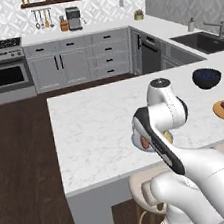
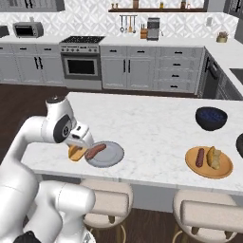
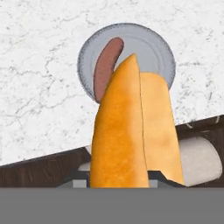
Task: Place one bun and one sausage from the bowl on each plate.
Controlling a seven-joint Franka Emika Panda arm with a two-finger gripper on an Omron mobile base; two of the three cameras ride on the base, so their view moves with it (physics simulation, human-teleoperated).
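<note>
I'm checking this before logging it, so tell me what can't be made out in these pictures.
- End effector: fingertips hidden behind the bun in the hand view; the arm covers it in the left base view.
- Dark bowl: cut off by the right edge of the right base view, contents unseen.
- Navy bowl: inside too dark to read.
- Grey plate: near edge hidden by the arm.

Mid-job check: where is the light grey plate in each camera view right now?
Left base view: I cannot make it out behind the arm.
Right base view: the grey plate lies lower left of centre, near the counter's front edge.
Hand view: upper centre, behind the held bun.
Shared landmark: the sausage on it.
</note>
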